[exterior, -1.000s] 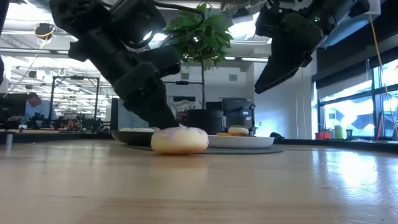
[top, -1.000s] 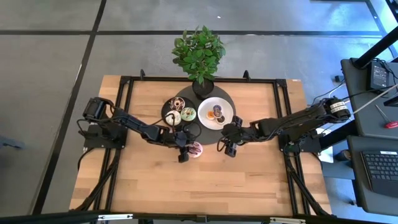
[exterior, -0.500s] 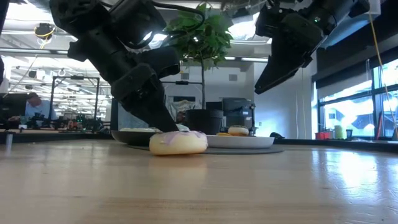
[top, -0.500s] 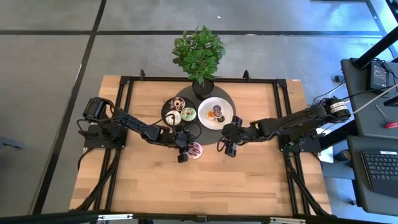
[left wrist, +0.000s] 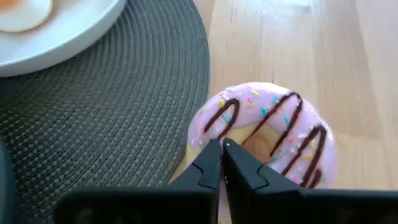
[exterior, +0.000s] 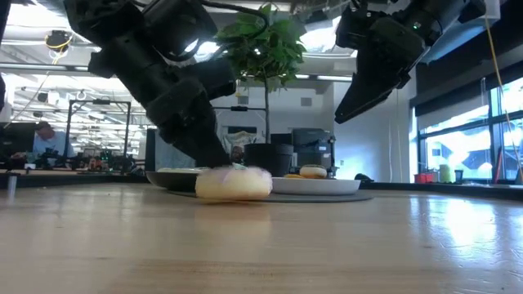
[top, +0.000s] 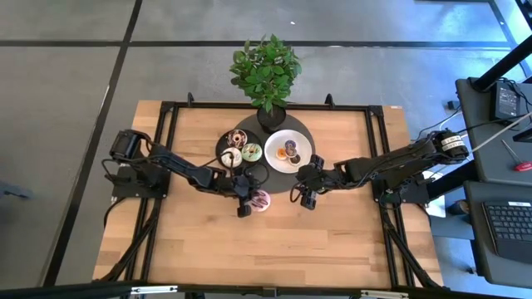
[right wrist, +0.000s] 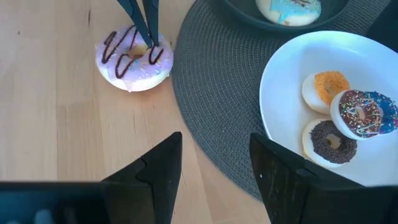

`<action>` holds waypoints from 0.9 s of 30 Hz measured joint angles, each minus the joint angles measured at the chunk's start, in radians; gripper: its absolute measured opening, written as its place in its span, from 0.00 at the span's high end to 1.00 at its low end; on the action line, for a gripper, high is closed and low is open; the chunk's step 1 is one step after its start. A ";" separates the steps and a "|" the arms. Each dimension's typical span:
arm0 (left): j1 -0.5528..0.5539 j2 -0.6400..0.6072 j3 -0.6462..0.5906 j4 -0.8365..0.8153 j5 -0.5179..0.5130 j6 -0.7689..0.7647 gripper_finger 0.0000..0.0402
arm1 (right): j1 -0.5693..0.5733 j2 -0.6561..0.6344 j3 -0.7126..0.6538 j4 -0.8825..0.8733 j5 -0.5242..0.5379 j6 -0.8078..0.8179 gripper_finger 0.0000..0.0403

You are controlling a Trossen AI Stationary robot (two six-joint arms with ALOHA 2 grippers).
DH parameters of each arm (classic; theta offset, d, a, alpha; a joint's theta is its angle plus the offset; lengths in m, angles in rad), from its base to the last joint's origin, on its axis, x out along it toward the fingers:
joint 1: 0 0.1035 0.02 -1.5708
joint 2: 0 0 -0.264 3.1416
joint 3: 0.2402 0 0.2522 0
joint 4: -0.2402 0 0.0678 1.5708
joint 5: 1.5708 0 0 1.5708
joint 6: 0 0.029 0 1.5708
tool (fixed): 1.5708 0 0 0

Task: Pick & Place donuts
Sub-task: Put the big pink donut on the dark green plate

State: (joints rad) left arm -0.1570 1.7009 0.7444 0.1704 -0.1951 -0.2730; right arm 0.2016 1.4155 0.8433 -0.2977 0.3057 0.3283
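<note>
Wooden table (top: 208,241) planks carry the whole scene, and the thing that matters, a pink donut (top: 261,199) striped with chocolate, is coming off the bare wood just beside the near edge of a round dark woven mat (top: 274,178). The left gripper (left wrist: 222,163) is down on it: the fingers are closed on the donut's ring, one in the centre hole and one outside. In the low view the donut (exterior: 234,183) is tipped and just starting to lift under that arm.

My read is that the pick has taken hold. The next move calls for the fingers to stay closed across the ring and lift the donut.

On the mat stand a white plate (right wrist: 292,62) with three small donuts (right wrist: 342,118), toward the right, and a black plate (top: 223,149) with more, toward the left. The right gripper (right wrist: 211,168) hangs over the near edge of the mat, fingers spread and empty.

A potted plant (top: 266,71) crowds the far edge. Near-side wood is wide open, so lifting up and toward the near side looks safest; the plate rims sit close on the far side.
</note>
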 joint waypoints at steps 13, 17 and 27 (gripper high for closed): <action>0.015 -0.177 0.001 -0.146 -0.059 -0.003 0.99 | 0.000 0.000 0.000 -0.014 0.015 0.000 0.53; 0.062 -0.288 0.001 -0.292 -0.204 -0.027 0.99 | 0.000 0.000 0.000 -0.019 0.015 -0.001 0.53; 0.309 -0.393 -0.001 -0.416 -0.292 -0.075 0.99 | -0.008 0.000 0.000 -0.013 0.016 -0.026 0.53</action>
State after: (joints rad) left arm 0.1518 1.3082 0.7433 -0.2460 -0.4866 -0.3479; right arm 0.1940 1.4158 0.8433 -0.3107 0.3214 0.3027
